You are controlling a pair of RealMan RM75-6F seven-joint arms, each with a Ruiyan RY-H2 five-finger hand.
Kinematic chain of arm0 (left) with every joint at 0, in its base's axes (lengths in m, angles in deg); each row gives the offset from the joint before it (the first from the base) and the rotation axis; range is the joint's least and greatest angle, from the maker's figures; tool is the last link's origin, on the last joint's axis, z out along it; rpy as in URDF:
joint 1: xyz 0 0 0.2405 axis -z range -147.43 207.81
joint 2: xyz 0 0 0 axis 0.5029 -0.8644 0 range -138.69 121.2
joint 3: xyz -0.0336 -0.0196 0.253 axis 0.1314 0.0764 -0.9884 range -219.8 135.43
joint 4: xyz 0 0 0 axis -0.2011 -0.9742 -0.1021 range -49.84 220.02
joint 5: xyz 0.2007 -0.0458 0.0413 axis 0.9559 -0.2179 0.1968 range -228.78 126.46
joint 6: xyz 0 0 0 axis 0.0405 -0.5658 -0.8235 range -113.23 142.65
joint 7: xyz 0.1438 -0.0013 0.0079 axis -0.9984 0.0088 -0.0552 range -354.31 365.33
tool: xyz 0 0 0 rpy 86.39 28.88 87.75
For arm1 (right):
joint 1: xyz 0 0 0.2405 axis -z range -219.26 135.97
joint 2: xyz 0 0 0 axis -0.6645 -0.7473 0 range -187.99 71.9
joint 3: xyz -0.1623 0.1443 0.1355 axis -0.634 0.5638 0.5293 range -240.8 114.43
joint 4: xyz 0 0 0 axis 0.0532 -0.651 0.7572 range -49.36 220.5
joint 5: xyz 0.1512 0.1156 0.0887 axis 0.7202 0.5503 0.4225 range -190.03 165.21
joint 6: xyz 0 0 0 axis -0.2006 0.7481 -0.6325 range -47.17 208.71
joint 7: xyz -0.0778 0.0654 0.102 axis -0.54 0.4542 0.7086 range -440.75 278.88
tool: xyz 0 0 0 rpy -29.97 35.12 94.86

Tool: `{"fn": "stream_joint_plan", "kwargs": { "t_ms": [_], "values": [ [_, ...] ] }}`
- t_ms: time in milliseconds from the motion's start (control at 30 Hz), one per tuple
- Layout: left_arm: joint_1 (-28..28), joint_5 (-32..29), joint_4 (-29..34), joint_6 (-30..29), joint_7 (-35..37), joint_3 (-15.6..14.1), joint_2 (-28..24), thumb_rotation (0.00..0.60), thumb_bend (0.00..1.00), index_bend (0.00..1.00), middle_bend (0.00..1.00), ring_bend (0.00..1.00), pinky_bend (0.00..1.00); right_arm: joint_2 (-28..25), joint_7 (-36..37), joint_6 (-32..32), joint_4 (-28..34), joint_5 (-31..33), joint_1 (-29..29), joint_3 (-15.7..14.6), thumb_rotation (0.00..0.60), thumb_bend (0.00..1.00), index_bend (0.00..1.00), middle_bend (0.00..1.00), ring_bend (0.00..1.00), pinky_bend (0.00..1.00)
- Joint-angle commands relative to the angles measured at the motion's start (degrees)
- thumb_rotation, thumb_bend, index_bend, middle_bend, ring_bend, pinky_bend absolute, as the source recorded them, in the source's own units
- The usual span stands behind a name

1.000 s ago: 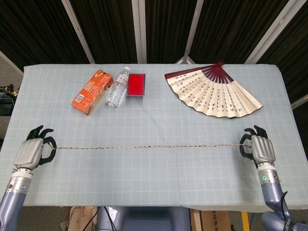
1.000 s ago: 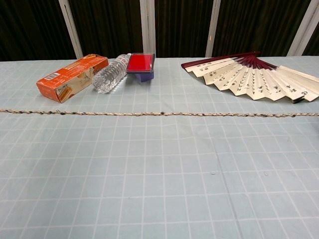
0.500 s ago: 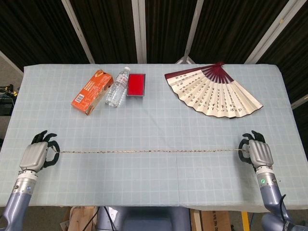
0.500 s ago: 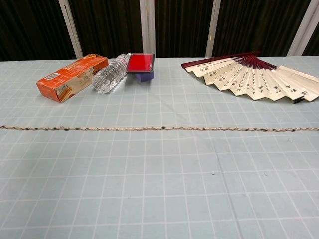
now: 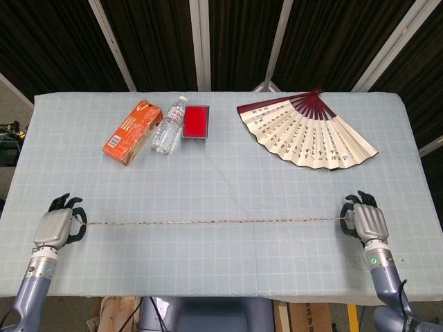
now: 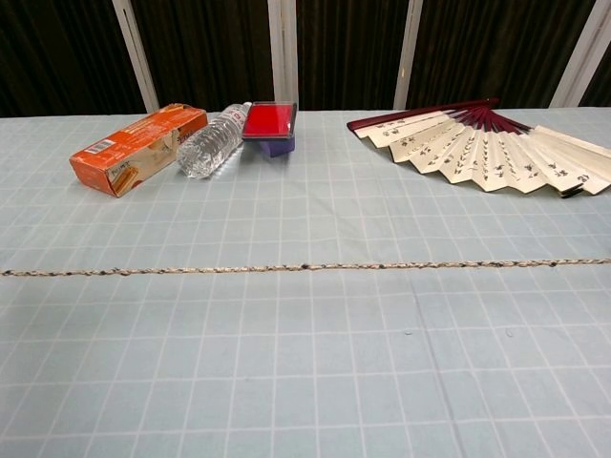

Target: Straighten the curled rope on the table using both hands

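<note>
Now the rope (image 5: 214,221) runs taut and straight between the 2 hands — left hand (image 5: 57,226) grips one end, right hand (image 5: 367,220) grips the other, fingers curled around it. Rope lies low over the worktop (image 5: 228,173), ahead of both wrists.

The head view looks steeply down from above the near edge, taking in most of the table (image 5: 221,180) and both far corners. The chest view sits low and close, facing forward and down across the tabletop toward the dark back wall. Both share the rope (image 6: 305,267), orange box (image 5: 129,131) and open fan (image 6: 477,143)
</note>
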Motion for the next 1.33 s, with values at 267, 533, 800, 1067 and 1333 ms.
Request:
{"fn": "stream_joint_plan", "kwargs": {
  "t_ms": [267,533,800,1067,1333],
  "values": [
    [-0.3,1.6,-0.2,-0.3,0.4,-0.1,-0.6,0.6,0.25,0.44,0.11,0.0,0.0,-1.3,-1.5,-1.0,1.5,1.3,-0.1,-0.2,0.6,0.52,0.16,0.15,0.0,0.0],
    [-1.1,2.7,2.7,-1.2,2.7,0.7,-3.8,0.6,0.14,0.22,0.05,0.0,0.0,-2.8,-1.0,0.3,4.0,1.9,0.5,0.6,0.6,0.44,0.0,0.06,0.0,0.0],
    [-4.3,8.9,7.8,-7.1,10.1,1.4,-10.2,0.6,0.13,0.18,0.03,0.0,0.0,-7.0,2.6,4.5,8.9,-1.2,2.8,1.4,0.6,0.43,0.0,0.03,0.0,0.0],
    [-11.0,21.2,5.8,-19.1,15.4,-2.3,-13.7,0.6,0.13,0.16,0.0,0.0,0.0,-10.3,2.5,14.8,13.2,-12.2,7.7,-2.0,0.6,0.43,0.0,0.01,0.0,0.0],
    [-16.0,25.4,2.7,-24.6,19.7,-5.3,-14.8,0.6,0.13,0.15,0.0,0.0,0.0,-12.3,4.4,24.1,15.9,-21.0,13.9,-6.3,0.6,0.43,0.0,0.0,0.0,0.0]
  ]
}}
